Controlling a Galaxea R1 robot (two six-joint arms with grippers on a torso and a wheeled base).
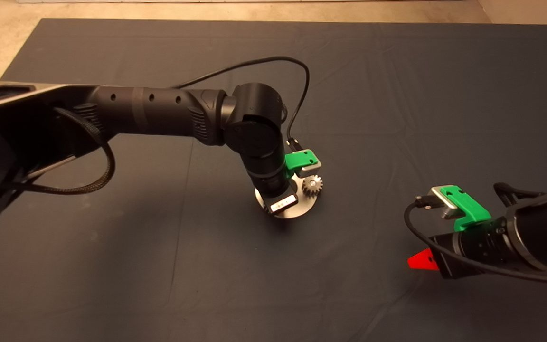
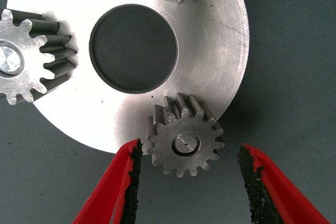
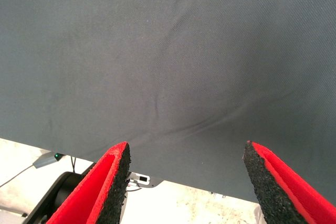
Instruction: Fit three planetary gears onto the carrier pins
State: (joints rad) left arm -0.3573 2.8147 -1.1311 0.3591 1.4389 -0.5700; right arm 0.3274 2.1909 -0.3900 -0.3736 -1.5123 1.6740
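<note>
All three planetary gears (image 2: pixel 185 141) appear seated on the carrier pins (image 2: pixel 186 144) around the disc (image 2: pixel 210 51) at mid-mat, so little seems left; the left gripper (image 2: pixel 189 182) hangs released around the nearest gear, the right gripper (image 3: pixel 186 187) parked released aside.

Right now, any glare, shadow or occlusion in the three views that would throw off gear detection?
Head view: warm dim light; the left arm hides most of the disc, one gear visible. Left wrist view: bright glare on the disc, washing out its upper edge; gear between the open fingers sharp, tooth shadows clear. Right wrist view: evenly lit mat, only soft creases, open fingers.
</note>
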